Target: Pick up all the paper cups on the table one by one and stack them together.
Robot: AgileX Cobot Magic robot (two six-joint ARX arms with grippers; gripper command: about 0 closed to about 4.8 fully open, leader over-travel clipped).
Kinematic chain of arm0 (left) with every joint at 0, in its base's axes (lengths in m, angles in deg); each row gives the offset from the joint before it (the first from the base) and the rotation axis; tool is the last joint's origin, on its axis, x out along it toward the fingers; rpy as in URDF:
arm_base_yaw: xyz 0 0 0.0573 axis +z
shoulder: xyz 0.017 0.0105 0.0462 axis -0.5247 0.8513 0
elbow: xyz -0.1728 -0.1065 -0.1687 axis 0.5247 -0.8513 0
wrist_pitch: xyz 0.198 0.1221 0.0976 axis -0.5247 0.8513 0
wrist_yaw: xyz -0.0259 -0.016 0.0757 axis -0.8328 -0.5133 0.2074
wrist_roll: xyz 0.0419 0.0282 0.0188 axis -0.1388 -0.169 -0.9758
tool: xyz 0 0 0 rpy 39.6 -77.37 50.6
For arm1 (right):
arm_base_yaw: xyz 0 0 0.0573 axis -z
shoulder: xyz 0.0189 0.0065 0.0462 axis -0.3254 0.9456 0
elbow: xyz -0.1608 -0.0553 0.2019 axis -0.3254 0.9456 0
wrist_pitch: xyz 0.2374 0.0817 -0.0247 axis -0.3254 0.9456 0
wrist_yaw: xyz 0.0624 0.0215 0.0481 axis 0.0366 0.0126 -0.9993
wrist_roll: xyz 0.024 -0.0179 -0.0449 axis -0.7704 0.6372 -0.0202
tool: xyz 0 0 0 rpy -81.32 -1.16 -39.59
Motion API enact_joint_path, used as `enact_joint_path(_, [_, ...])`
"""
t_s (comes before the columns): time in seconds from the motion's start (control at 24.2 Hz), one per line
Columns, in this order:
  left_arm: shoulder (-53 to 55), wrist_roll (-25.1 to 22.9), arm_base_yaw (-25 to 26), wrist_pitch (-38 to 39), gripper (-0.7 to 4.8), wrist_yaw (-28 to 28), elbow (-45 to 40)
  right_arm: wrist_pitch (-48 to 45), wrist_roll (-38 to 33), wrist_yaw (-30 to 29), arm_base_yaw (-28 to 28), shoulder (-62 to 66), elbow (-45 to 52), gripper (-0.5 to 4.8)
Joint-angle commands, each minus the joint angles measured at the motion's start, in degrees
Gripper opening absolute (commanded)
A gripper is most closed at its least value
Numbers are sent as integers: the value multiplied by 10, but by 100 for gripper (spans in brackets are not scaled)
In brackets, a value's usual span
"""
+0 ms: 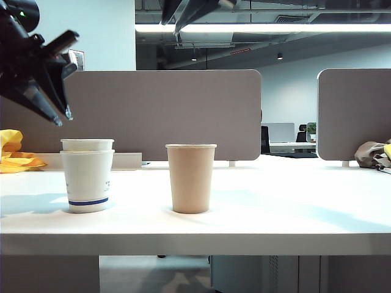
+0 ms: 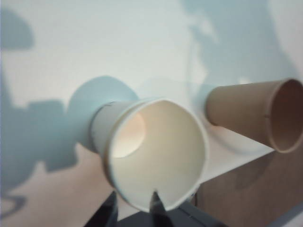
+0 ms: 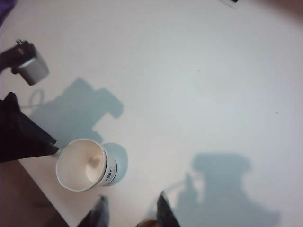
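Exterior view shows two white paper cups (image 1: 87, 177) already nested, one rim showing above the other, standing upright on the left part of the white desk (image 1: 275, 213). The tan paper cup (image 1: 190, 178) stands upright beside them, apart from the stack, near the middle of the desk. It is the one cup not yet stacked.

The left gripper (image 1: 52, 101) hangs above and to the left of the white stack, clear of it. In the left wrist view its fingertips (image 2: 156, 204) sit spread just at the stack's rim, with nothing between them.

The right gripper (image 3: 130, 210) is high over the desk; only its lower part shows at the top of the exterior view, above the tan cup. In the right wrist view its fingers stand spread and empty, looking down on the white stack (image 3: 85, 164), and only a sliver of tan shows at the frame edge between them.

My reading: the tan cup's long axis is vertical, and it lies almost straight below the right gripper.
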Motion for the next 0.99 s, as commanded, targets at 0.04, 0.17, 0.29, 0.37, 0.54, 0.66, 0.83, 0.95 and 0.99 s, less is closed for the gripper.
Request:
enact_joint_path(0.04, [13,-2,-2,-1,89,26,2,35,2,2,0,-9,-39,139])
enact_joint_path(0.17, [15,-2,-2,1,89,53,2,58,-1,2,0,-16,-62,139])
enact_joint_path(0.29, [18,-2,-2,-5,89,51,2,68,-10,-2,0,-16,-63,139])
enact_joint_path(0.37, [21,-2,-3,-7,89,46,2,67,-17,-5,-3,-16,-64,139])
enact_joint_path(0.54, [29,-2,-5,-7,89,16,2,68,-30,-5,-8,-17,-63,138])
enact_joint_path(0.66, [29,-2,-5,-12,89,13,2,68,-33,-4,-11,-16,-63,138])
enact_joint_path(0.83, [30,-2,-6,-14,89,10,2,68,-36,-1,-14,-16,-62,135])
enact_joint_path(0.95, [37,-2,-10,-13,89,2,2,68,-40,-2,-14,-17,-43,135])
enact_joint_path(0.99, [42,-2,-10,-12,89,-3,2,69,-41,-2,-14,-17,-34,135])
